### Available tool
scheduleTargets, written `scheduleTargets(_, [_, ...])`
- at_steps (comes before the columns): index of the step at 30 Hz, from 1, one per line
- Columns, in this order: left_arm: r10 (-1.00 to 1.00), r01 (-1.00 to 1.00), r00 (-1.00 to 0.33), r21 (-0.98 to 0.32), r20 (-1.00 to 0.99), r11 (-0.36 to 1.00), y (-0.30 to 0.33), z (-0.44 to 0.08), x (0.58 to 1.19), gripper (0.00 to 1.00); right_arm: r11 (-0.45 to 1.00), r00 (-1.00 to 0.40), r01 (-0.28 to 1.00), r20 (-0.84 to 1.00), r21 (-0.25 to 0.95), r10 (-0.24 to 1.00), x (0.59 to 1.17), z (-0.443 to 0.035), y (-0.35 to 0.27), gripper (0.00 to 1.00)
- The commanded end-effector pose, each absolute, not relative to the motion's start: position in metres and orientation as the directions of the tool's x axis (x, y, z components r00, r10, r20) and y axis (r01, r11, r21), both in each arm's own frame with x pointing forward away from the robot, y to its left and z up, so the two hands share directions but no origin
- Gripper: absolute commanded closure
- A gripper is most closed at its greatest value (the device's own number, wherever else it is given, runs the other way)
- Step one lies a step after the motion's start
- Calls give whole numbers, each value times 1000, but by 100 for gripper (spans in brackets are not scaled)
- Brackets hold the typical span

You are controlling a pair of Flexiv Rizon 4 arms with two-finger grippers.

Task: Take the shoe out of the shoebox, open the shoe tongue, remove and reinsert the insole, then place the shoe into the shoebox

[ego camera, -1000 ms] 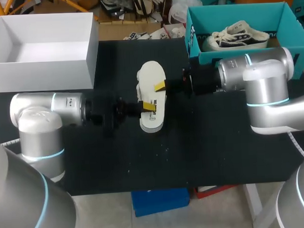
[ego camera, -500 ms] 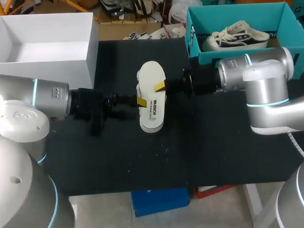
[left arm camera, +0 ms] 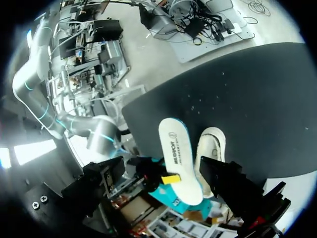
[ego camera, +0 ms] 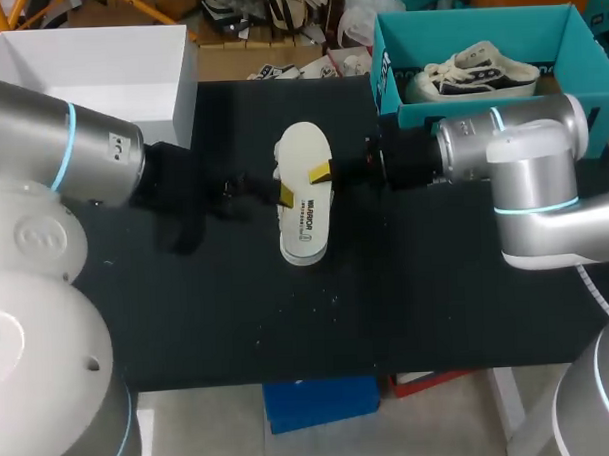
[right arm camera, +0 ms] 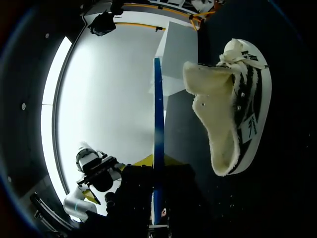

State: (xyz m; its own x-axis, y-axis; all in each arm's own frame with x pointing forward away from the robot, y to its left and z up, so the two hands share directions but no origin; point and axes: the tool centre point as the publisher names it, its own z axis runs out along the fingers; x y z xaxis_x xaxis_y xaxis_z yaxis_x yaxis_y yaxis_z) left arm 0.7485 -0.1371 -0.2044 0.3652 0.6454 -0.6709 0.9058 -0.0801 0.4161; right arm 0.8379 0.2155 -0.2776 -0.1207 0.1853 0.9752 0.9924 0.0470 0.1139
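The right gripper (ego camera: 323, 172) pinches one edge of the white, blue-edged insole (left arm camera: 179, 158), held flat above the middle of the black table (ego camera: 437, 303). Under it, on the table, lies the cream shoe (right arm camera: 237, 114) with black stripes. The left gripper (ego camera: 283, 196) is at the insole's opposite edge; it is open and does not grip.

A black desk (ego camera: 417, 294) is spreading across the head view. An open-topped white box (ego camera: 185, 87) is sitting at its far left corner, with its right wall facing the middle of the desk and its near side partly hidden. Small white specks (ego camera: 332, 299) are lying scattered on the bare desk toward the near edge, well apart from the box.
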Motion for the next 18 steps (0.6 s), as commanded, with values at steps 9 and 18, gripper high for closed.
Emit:
scheduleTargets(9, [861, 980, 180, 158, -476, -118, -161, -205, 755, 0, 46, -120, 993, 975, 113, 187, 838, -277, 216, 100])
scheduleTargets(18, [934, 987, 160, 68, -318, -145, -169, -201, 753, 0, 46, -120, 993, 975, 113, 187, 838, -277, 216, 100])
